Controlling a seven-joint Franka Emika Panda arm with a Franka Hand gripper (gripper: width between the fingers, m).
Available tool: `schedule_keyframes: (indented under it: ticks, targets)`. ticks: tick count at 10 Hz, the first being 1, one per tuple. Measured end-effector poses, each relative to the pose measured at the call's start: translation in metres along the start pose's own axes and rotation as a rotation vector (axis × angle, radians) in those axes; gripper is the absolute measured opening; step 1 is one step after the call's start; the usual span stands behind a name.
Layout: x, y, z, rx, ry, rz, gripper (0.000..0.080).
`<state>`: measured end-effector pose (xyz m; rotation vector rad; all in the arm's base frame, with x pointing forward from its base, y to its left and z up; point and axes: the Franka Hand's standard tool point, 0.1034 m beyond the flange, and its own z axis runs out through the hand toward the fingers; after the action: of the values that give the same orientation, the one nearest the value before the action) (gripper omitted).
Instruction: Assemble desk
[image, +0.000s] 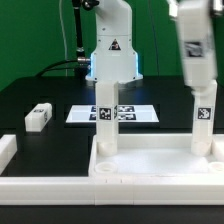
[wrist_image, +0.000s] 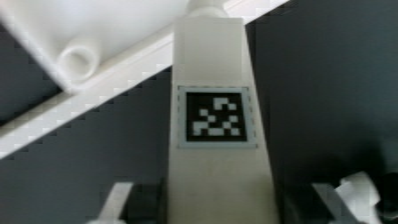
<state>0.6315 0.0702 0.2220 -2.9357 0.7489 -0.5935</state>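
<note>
White and upright, the leg (wrist_image: 217, 110) stands at the desk top's (image: 150, 165) corner on the exterior view's right. Another leg's long axis runs straight between the fingers (wrist_image: 349, 200) of the hand (wrist_image: 231, 205); they clamp it.

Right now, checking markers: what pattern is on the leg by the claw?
Black-and-white square tag on white leg; clearest in wrist view.
</note>
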Motion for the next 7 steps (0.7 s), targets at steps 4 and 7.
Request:
schedule_keyframes:
  ticks: [4, 7]
  targets:
    - [-0.016, -0.024, 0.012, 0.092, 0.117, -0.005, 0.0291]
    - [-0.010, -0.028, 0.026, 0.049, 0.127, -0.138, 0.0291]
